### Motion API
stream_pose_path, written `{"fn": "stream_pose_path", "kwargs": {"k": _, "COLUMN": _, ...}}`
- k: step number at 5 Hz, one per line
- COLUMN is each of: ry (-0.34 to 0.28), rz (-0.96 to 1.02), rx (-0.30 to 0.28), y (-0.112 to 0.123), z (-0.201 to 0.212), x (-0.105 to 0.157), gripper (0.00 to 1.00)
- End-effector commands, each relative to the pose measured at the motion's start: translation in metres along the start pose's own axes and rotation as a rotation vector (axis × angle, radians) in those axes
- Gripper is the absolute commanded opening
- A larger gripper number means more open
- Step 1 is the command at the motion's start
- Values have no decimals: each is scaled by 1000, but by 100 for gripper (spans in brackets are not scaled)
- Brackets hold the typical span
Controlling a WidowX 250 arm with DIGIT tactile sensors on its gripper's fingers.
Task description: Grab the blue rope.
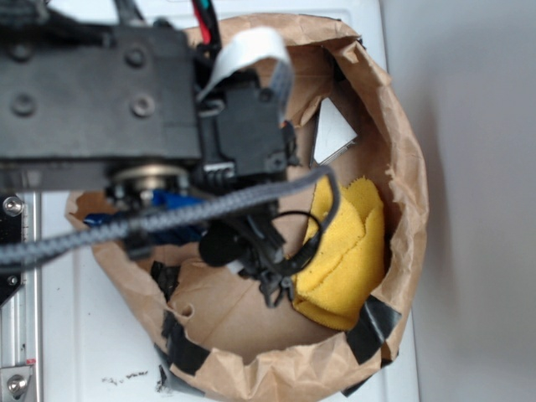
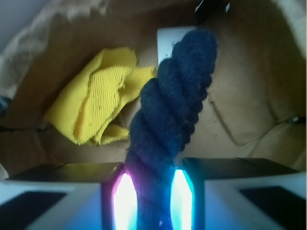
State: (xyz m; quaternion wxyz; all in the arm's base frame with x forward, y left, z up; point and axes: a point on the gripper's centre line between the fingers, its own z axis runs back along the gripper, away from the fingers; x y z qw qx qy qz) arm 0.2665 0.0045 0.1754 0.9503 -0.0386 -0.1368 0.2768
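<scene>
The blue rope [image 2: 172, 105], thick, twisted and navy, rises from between my two glowing pads [image 2: 125, 199] and points away over the bag floor. My gripper [image 2: 152, 201] is shut on the rope, both pads pressed against its sides. In the exterior view only bits of blue [image 1: 176, 205] show under the black arm, behind the grey braided cable [image 1: 167, 216]; the fingers themselves are hidden there.
A brown paper bag [image 1: 402, 167] with rolled-down walls and black tape patches [image 1: 373, 322] surrounds everything. A crumpled yellow cloth [image 1: 347, 251] [image 2: 93, 108] lies on its floor at the right. A white card [image 1: 335, 134] leans against the far wall.
</scene>
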Motion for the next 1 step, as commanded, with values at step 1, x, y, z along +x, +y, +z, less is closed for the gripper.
{"fn": "stream_pose_path", "kwargs": {"k": 1, "ry": -80, "rz": 35, "rx": 7, "y": -8, "z": 34, "x": 13, "gripper": 0}}
